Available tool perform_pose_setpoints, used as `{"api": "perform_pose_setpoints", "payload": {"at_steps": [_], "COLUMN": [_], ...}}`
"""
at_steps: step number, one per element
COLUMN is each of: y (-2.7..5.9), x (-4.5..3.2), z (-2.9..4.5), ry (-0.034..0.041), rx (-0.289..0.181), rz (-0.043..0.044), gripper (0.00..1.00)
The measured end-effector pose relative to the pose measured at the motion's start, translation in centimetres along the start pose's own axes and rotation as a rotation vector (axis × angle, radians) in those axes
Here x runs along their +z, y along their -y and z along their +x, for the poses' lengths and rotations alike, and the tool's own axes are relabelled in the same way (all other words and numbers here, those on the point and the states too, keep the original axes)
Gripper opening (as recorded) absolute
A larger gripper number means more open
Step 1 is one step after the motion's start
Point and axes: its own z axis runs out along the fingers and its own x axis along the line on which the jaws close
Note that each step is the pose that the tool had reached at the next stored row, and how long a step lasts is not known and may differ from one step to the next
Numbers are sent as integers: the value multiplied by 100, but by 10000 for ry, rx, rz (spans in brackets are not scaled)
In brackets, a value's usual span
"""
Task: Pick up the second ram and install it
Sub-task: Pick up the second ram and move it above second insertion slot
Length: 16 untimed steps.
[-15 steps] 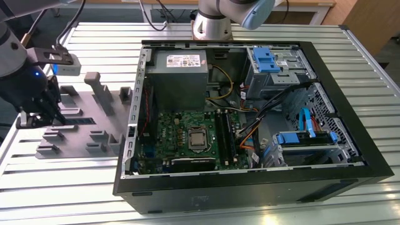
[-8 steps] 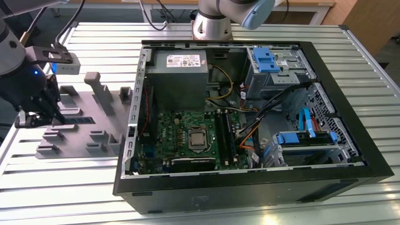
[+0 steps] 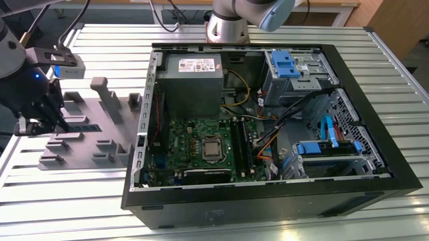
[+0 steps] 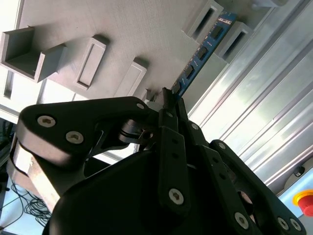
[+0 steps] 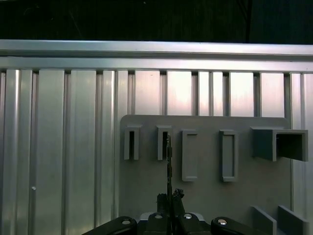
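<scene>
- Blue-green second ram (image 4: 201,53) on edge, far end between grey holder blocks (image 4: 234,41) that keep it upright.
- Gripper (image 4: 168,99), at the exterior view's left, pinched tight on its near end.

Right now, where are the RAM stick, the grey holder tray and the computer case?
RAM stick (image 4: 201,54): second wrist view, on its blue board mid-length.
Grey holder tray (image 5: 142,191): first wrist view, bare flat plate.
Computer case (image 3: 268,201): exterior view, black near wall.
</scene>
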Motion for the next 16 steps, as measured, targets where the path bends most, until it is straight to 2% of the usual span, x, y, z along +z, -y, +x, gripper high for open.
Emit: {"api": "perform_pose_setpoints", "payload": {"at_steps": [16], "y": [-1], "x": [-54], "z": [-2], "ry": [0], "rx": [0], "rz": [0], "gripper": [14]}}
